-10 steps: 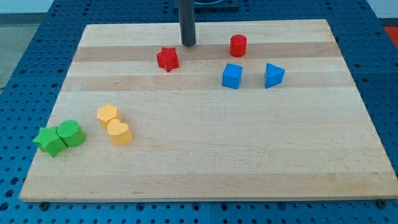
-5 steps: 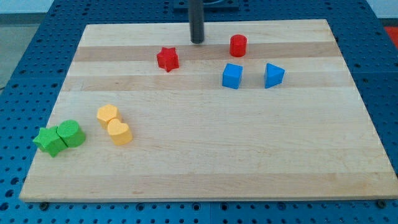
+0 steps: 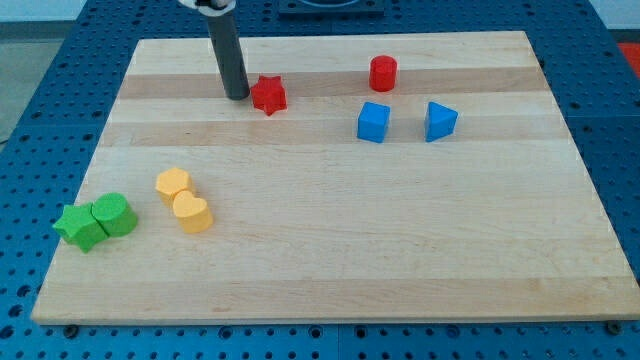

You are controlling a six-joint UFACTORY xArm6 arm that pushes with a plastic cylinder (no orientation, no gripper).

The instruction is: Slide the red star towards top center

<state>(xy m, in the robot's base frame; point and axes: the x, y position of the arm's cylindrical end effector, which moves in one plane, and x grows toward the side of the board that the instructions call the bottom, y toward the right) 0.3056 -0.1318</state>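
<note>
The red star (image 3: 269, 95) lies on the wooden board (image 3: 330, 250) near the view's top, a little left of centre. My tip (image 3: 237, 96) stands just left of the star, very close to it or touching its left side; I cannot tell which. The dark rod rises from the tip towards the view's top.
A red cylinder (image 3: 383, 73) sits at the view's top, right of centre. A blue cube (image 3: 373, 122) and a blue wedge-like block (image 3: 439, 121) lie below it. Two yellow blocks (image 3: 183, 201) and two green blocks (image 3: 96, 221) sit at the lower left.
My tip has moved from the top centre, right of the star, leftwards and down to the star's left side. No block has visibly moved.
</note>
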